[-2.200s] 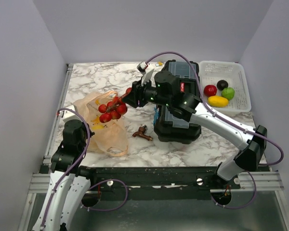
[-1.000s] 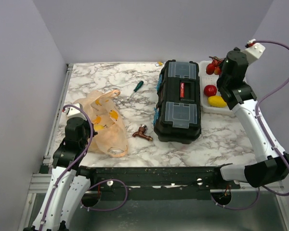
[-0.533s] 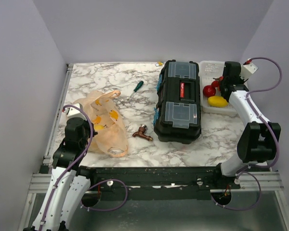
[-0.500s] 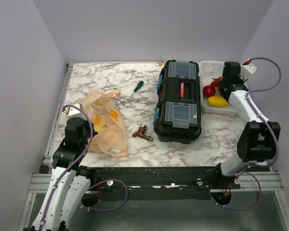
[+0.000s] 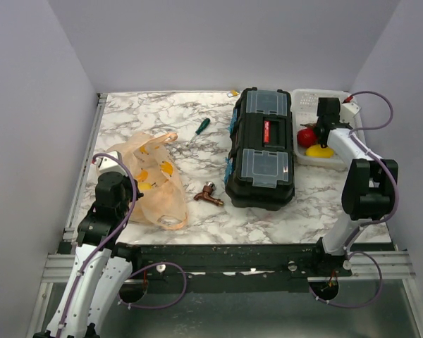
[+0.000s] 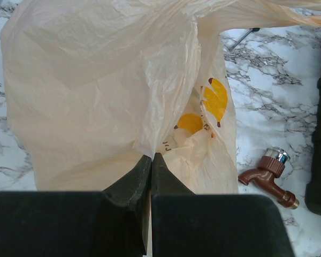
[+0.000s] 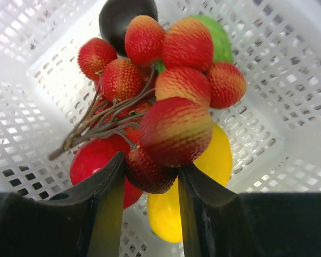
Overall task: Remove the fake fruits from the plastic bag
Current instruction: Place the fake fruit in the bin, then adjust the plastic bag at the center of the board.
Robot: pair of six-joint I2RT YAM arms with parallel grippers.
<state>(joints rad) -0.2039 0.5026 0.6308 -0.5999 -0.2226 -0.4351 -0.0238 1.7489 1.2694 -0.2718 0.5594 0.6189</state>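
The peach-orange plastic bag (image 5: 149, 179) lies crumpled at the left of the table, and my left gripper (image 6: 151, 157) is shut on a fold of its film (image 6: 96, 91). Orange-yellow bananas are printed on the bag. My right gripper (image 7: 150, 160) hangs low inside the white basket (image 5: 304, 103), shut on the cluster of small red berries (image 7: 174, 80) at its lowest berry. Under the cluster lie a red ball (image 7: 91, 159), a yellow oval (image 7: 218, 155), a green ball (image 7: 222, 37) and a dark ball (image 7: 116, 16). From above, the red ball (image 5: 307, 136) and yellow oval (image 5: 317, 151) show beside the right wrist.
A black toolbox (image 5: 262, 148) stands between the bag and the basket. A brown metal tap (image 5: 210, 193) lies just left of the toolbox, close to the bag's right edge (image 6: 267, 174). A green-handled screwdriver (image 5: 200, 127) lies farther back.
My right arm has carried the berry cluster from over the bag across the toolbox and lowered it into the basket. The left gripper and the bag have not moved.
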